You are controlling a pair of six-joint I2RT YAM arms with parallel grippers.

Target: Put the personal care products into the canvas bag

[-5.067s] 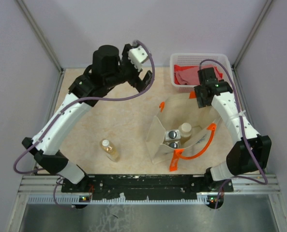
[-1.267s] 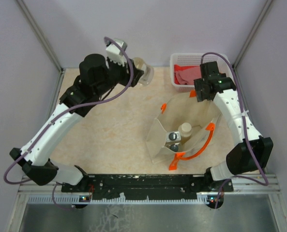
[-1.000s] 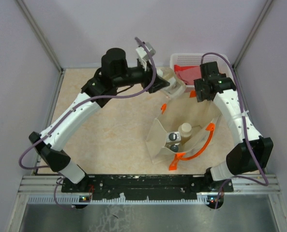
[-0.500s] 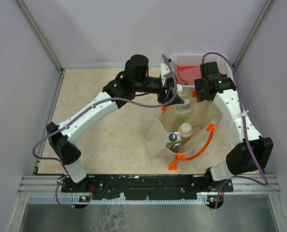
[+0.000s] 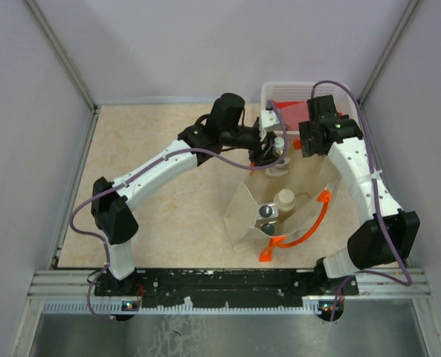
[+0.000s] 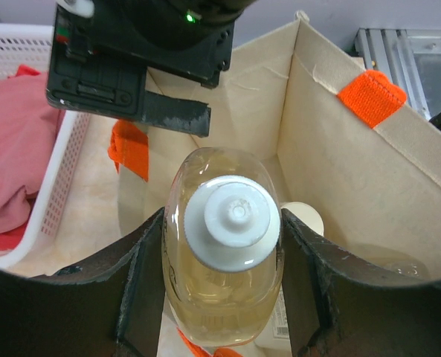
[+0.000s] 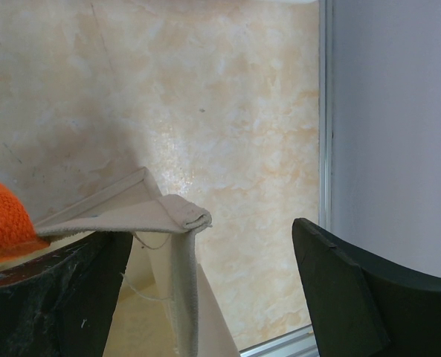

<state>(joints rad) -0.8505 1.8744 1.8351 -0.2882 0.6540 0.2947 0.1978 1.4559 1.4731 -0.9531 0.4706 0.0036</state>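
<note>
The amber-liquid bottle [image 6: 224, 297] is hanging cap-up over the open mouth of the canvas bag [image 5: 303, 172]. The left gripper [image 6: 220, 217] is clamping its jaws on the bottle's sides, so a release should drop it inside. The right gripper [image 7: 210, 230], jaws apart around a rim corner, is apparently propping the mouth open. Other bottles [image 5: 274, 206] are occupying the bag floor. The lattice basket [image 5: 343, 93] is crowding the far side.
</note>
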